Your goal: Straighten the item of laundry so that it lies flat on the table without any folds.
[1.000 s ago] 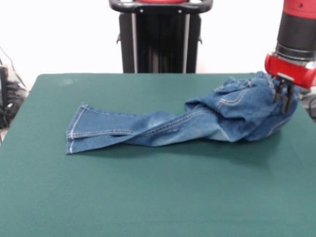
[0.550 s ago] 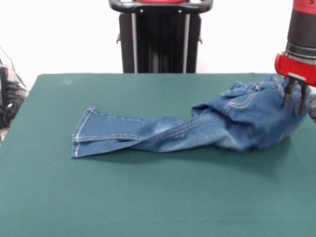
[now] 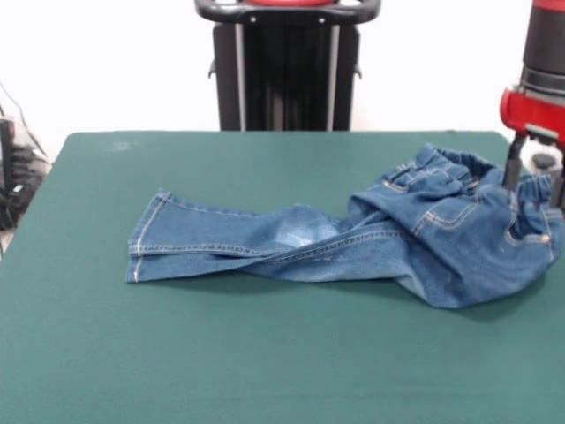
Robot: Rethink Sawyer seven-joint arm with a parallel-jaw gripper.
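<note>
Jeans (image 3: 371, 238) seen crumpled across right half of bench (image 3: 265, 353), legs overlapped toward left. Gripper (image 3: 534, 181) at waistband, right edge; jaws apart. Denim judged soft, limp; hems best gripped.

The arm's end segment (image 3: 546, 44) is a black cylinder with a red band at its top and a glossy red collar below. Thin dark prongs of the tool (image 3: 534, 172) project beneath the collar. The pedestal (image 3: 287, 66) is black, with pale vertical strips and a rounded black top rim edged in red.
</note>
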